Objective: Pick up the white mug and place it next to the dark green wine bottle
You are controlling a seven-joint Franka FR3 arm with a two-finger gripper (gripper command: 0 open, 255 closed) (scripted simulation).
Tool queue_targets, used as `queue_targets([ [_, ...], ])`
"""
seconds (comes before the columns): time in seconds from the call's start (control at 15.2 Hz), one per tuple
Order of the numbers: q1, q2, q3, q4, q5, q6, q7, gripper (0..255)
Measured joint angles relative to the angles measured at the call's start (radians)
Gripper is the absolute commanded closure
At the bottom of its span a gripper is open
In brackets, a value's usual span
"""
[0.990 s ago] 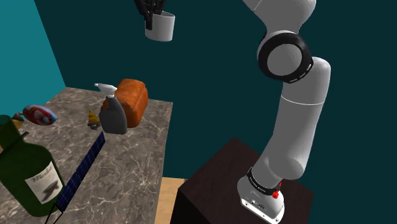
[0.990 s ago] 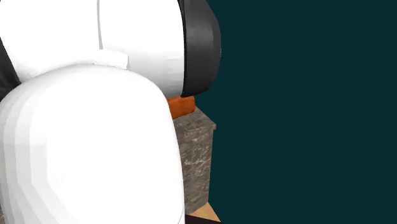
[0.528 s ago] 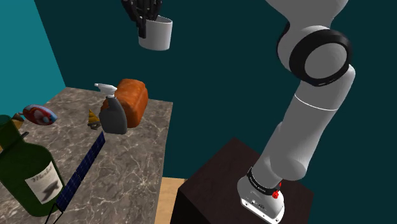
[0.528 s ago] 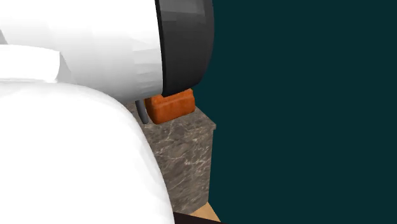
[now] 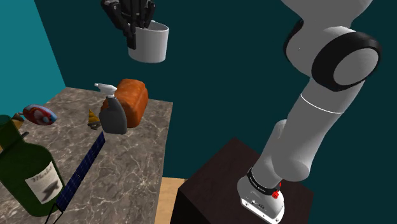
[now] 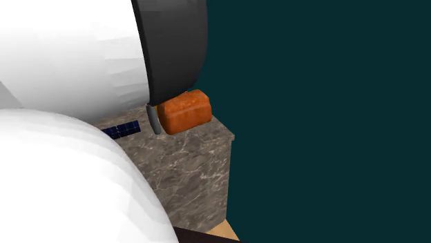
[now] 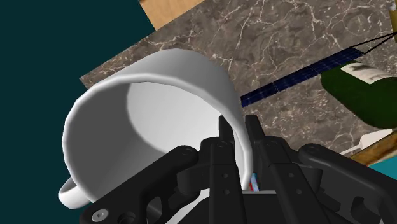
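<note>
The white mug hangs high above the marble counter, near the shoulder view's top. My black gripper is shut on its rim, one finger inside and one outside. In the wrist view the mug opens toward the camera, its wall clasped between my fingers, with the handle to one side. The dark green wine bottle stands upright at the counter's near end, at the shoulder view's lower left. The wrist view has the bottle beyond the mug.
A grey spray bottle and an orange-brown loaf stand at the counter's far end. A dark blue strip lies along the counter beside the bottle. A red-and-blue object sits by the teal wall. The dark stand is at lower right.
The gripper has swung toward the shoulder view's left, carrying the mug leftward and slightly down. In the second exterior view the arm shifted, uncovering the loaf and more counter.
</note>
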Motion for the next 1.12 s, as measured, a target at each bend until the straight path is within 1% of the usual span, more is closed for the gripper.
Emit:
queue_targets([
  [0.2, 0.043, -0.011, 0.037, -0.009, 0.000, -0.007, 0.080, 255],
  [0.33, 0.073, 0.005, 0.063, 0.012, -0.008, -0.017, 0.132, 255],
  [0.4, 0.084, -0.005, 0.073, -0.003, -0.005, -0.013, 0.156, 255],
  [0.53, 0.121, 0.028, 0.103, 0.035, -0.023, -0.026, 0.214, 255],
  [0.59, 0.132, 0.023, 0.112, 0.027, -0.021, -0.025, 0.235, 255],
  [0.73, 0.168, 0.041, 0.139, 0.052, -0.034, -0.038, 0.291, 255],
  [0.92, 0.232, 0.095, 0.179, 0.116, -0.068, -0.063, 0.378, 255],
  [0.99, 0.243, 0.103, 0.185, 0.121, -0.073, -0.062, 0.394, 255],
  [1.12, 0.234, 0.078, 0.183, 0.058, -0.057, -0.021, 0.397, 255],
])
